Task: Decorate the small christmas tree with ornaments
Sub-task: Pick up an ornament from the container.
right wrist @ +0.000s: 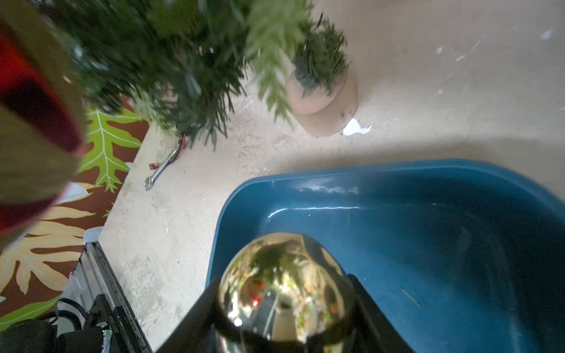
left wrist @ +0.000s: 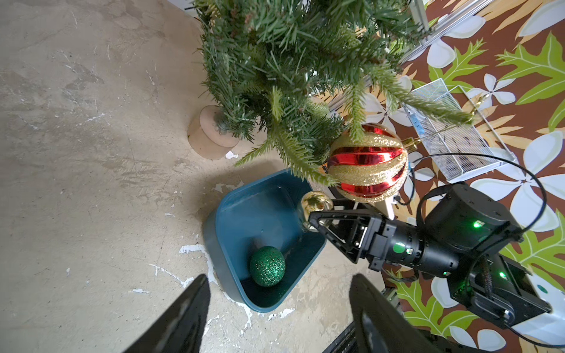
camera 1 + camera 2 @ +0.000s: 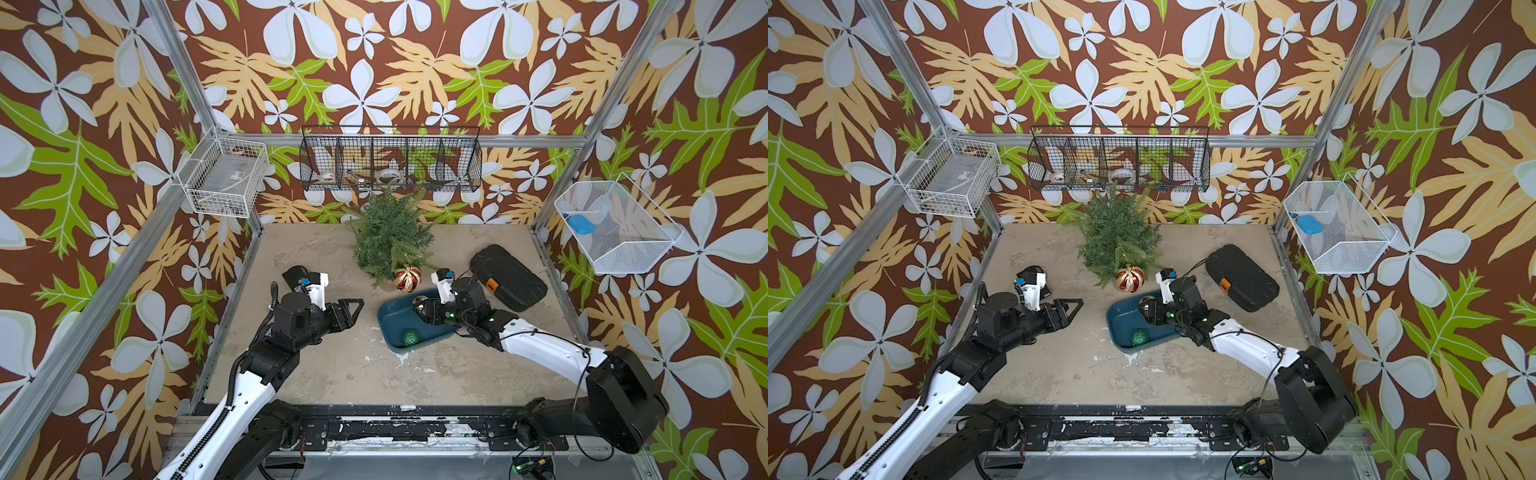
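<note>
1. Both of my grippers show in a top view. My right gripper [image 3: 420, 309] reaches over the blue tub [image 3: 392, 330] and is clamped on the gold ball [image 3: 419, 302]. My left gripper [image 3: 353, 309] hovers over bare table [image 3: 332, 374], well apart from the tub, its jaws spread with nothing between them. The small christmas tree [image 3: 388, 237] stands at the back of the table, and the striped ball [image 3: 407, 278] hangs at its near edge, just beyond the tub. The green ball [image 3: 410, 337] lies in the tub's near end. A black case [image 3: 507, 278] lies beside my right arm.

2. My left wrist view shows my two spread fingers [image 2: 183, 318], empty, pointed toward the tub [image 2: 232, 269]. The green ball [image 2: 267, 266] rests inside. Beyond it, my right gripper [image 2: 312, 218] pinches the gold ball [image 2: 315, 203] above the tub. The striped ball [image 2: 368, 163] dangles from a low branch of the tree [image 2: 275, 61], whose tan base [image 2: 211, 134] sits on the table.

3. My right wrist view is filled by the gold ball [image 1: 286, 284], held between my dark fingers [image 1: 195, 318] over the tub's corner [image 1: 397, 189]. The tree [image 1: 171, 61] is blurred beyond it.
</note>
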### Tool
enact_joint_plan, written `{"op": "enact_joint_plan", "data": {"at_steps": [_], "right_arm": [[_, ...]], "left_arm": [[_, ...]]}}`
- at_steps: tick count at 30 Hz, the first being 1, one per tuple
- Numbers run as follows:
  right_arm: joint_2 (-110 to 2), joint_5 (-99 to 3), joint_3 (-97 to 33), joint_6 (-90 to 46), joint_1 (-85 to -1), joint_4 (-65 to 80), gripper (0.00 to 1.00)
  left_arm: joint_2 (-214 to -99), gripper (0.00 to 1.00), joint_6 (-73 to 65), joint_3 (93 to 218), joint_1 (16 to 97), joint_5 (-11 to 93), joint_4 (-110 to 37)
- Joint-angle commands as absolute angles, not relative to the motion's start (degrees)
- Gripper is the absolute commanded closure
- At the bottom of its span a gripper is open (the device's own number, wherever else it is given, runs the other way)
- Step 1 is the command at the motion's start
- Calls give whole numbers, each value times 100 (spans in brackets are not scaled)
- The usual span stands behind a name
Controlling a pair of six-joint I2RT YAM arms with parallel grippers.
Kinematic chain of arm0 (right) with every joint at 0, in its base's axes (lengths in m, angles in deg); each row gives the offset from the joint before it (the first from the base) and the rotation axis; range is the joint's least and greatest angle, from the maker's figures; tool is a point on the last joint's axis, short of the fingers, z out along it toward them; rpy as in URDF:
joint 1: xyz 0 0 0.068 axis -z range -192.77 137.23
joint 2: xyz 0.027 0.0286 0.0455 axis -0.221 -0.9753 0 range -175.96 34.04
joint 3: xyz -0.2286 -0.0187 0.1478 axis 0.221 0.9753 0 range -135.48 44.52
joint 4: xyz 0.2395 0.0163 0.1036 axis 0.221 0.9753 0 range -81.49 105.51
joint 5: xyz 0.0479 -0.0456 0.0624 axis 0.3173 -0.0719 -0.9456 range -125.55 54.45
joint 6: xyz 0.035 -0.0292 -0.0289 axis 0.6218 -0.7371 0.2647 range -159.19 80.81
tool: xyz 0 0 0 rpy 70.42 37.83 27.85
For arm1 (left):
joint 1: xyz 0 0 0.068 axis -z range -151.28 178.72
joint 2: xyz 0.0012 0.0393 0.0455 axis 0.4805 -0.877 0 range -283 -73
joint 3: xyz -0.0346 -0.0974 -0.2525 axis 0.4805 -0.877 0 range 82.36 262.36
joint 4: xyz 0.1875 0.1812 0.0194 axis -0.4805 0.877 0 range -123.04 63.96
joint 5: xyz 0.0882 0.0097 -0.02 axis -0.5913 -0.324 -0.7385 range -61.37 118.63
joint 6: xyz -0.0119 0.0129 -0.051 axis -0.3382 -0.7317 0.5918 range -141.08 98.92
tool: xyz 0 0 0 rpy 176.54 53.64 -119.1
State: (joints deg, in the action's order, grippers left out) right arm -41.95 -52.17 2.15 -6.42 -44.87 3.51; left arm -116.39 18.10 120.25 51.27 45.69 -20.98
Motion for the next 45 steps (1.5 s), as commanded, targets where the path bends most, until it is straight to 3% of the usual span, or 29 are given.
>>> {"op": "enact_joint_plan", "data": {"at_steps": [1, 13, 32, 40, 45], "right_arm": [[-3758, -5296, 275, -606, -4263, 585, 44], [-2635, -5714, -881, -592, -3966, 1424, 44], [-4034, -6919, -3863, -11, -4249, 1046, 44], [-4396, -7194, -4355, 401, -4581, 590, 44], [-4372, -7393, -4263, 805, -4643, 138, 44]], "left_arm": [[-11668, 26, 1907, 12076, 5113, 4714, -2388], [-11647, 31, 2439, 12014, 5114, 5722, -3843], [-13368, 40, 3529, 13561, 5152, 6986, -6603], [-13716, 41, 3110, 13808, 5609, 6706, -6731], [-13834, 50, 3067, 13827, 5649, 6648, -6890]]}}
